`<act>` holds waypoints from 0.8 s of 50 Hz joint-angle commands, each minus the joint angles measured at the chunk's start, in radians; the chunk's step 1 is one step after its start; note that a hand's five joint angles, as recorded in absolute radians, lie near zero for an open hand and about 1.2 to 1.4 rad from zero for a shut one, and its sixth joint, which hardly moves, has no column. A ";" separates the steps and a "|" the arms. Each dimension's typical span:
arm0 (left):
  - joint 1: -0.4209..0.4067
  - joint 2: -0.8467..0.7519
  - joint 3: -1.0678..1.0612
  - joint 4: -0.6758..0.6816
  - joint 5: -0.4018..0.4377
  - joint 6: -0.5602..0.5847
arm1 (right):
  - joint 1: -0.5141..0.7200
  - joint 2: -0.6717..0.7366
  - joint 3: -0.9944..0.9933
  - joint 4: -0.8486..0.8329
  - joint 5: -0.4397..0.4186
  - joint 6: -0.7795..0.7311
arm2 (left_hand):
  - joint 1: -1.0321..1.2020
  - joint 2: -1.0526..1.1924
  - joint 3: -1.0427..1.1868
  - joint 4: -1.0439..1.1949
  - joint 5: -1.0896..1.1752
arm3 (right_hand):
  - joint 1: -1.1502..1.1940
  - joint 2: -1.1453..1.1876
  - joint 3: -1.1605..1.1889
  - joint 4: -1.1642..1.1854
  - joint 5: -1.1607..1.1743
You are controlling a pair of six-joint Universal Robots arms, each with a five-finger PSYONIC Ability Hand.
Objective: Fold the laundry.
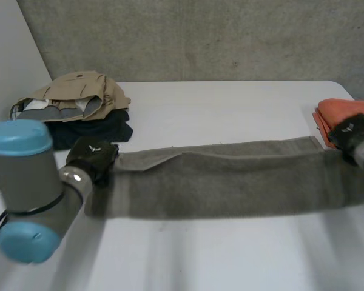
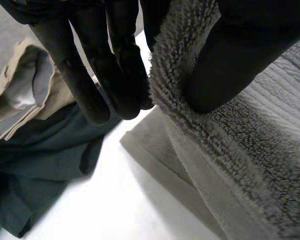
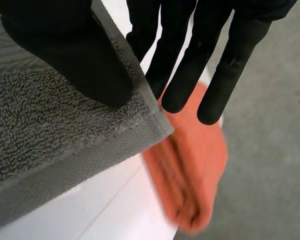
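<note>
Nearest the camera, the left arm (image 1: 24,200) reaches in over the white table (image 1: 218,103). Its left robot hand (image 1: 92,159) is at the left end of a grey towel (image 1: 230,179). In the left wrist view this robot hand (image 2: 97,75) pinches the towel's (image 2: 230,165) looped edge between thumb and fingers, the cloth bunched up between them.

The towel lies as a long band across the table from left to right, with a flap turned over along its far edge near the left end.

At the towel's right end is the right robot hand (image 1: 352,134). In the right wrist view, this robot hand's thumb (image 3: 75,55) presses on top of the towel's (image 3: 45,135) hemmed corner, with straight fingers on the other side of the cloth, gripping it.

Just beyond that corner an orange cloth (image 1: 340,112) lies folded at the table's right edge. At the far left sits a pile of clothes, with a beige garment (image 1: 73,91) on a dark one (image 1: 91,130). Behind the table is a grey wall (image 1: 200,36).
</note>
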 commanded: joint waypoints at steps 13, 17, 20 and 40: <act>-0.052 -0.291 0.347 0.007 -0.145 -0.035 | 0.109 0.487 -0.561 -0.144 0.033 -0.010 | -0.296 -0.327 -0.322 -0.329 -0.282 | -0.951 -1.002 -1.014 -1.023 -1.017; -0.086 -0.298 0.378 0.003 -0.159 -0.038 | 0.123 0.484 -0.589 -0.150 0.038 0.002 | -0.993 -1.024 -1.019 -1.026 -0.979 | -0.951 -1.002 -1.014 -1.023 -1.017; -0.103 -0.284 0.371 0.007 -0.170 -0.040 | 0.123 0.447 -0.583 -0.148 0.042 0.037 | -0.993 -1.024 -1.019 -1.026 -0.979 | -0.951 -1.002 -1.014 -1.023 -1.017; -0.123 0.008 0.086 0.053 -0.156 -0.078 | -0.185 -0.036 0.056 0.200 -0.300 0.278 | -0.993 -1.024 -1.019 -1.026 -0.979 | -0.791 -0.842 -0.855 -0.864 -0.858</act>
